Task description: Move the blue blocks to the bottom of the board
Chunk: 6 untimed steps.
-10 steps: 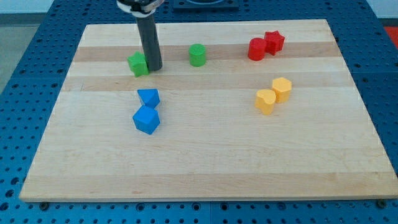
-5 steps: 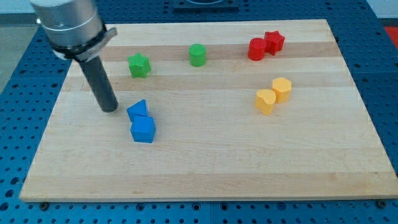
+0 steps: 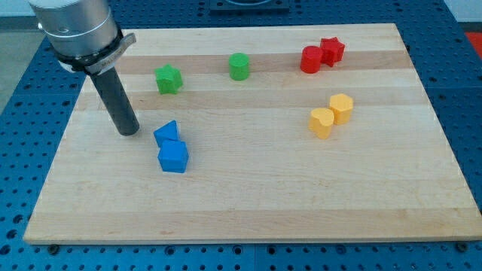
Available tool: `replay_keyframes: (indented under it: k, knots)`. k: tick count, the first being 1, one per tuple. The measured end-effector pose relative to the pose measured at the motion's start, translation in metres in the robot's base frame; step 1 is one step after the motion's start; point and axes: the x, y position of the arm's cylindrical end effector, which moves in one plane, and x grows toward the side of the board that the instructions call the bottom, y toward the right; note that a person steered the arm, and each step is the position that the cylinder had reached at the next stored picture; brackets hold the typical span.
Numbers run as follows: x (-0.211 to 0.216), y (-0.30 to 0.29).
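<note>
Two blue blocks lie touching at the board's left centre: a blue triangular block (image 3: 167,133) and, just below it, a blue cube (image 3: 173,156). My tip (image 3: 129,132) rests on the wooden board (image 3: 248,203) a short way to the view's left of the blue triangular block, apart from it. The rod rises from the tip toward the view's top left.
A green star block (image 3: 169,78) and a green cylinder block (image 3: 239,66) sit near the top. Two red blocks (image 3: 321,55) touch at the top right. Two yellow blocks (image 3: 331,115) touch at the right centre.
My tip moved from beside the green star down and left to the left of the blue blocks. The blue blocks shifted slightly down and left. In the last half second little moved.
</note>
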Motion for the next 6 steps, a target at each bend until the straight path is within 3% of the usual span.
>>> replay_keyframes:
  k: [6]
  knots:
    - [-0.024,0.031]
